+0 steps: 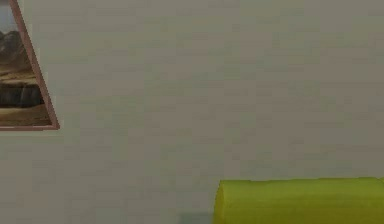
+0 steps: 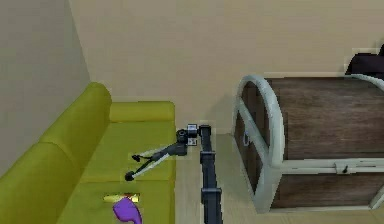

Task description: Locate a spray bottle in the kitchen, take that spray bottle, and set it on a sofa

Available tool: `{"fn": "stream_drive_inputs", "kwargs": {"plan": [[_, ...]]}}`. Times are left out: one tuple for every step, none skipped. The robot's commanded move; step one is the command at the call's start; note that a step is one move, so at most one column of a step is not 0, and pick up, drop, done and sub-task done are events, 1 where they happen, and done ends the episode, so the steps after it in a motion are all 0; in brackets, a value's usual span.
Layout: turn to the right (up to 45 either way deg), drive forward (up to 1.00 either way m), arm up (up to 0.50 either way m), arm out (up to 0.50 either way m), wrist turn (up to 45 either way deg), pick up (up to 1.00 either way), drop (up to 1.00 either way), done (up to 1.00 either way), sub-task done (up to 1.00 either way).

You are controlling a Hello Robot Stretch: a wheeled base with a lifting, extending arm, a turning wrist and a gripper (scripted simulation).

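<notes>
The purple blob [image 2: 125,210] on the sofa's [image 2: 60,150] seat, near its middle, is too small to name. The gripper [image 2: 133,167] holds nothing.

The forward view faces a plain wall [image 1: 200,90] from close up, looking ahead and slightly down. A framed picture [image 1: 22,80] is cut by the frame's upper left edge, and the top of a yellow-green sofa [image 1: 300,200] sits in the lower right corner. The arm side view looks down and out to the side from higher up, with the arm [image 2: 209,175] rising from the bottom edge near centre and a chest [image 2: 320,130] at right. The 2 views share the sofa, which lies along the arm side view's left.
</notes>
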Motion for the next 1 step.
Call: {"fn": "stream_drive_inputs", "kwargs": {"plan": [[0.0, 0.00, 0.00, -0.08, 0.0, 0.00, 0.00, 0.00, 0.00]]}}
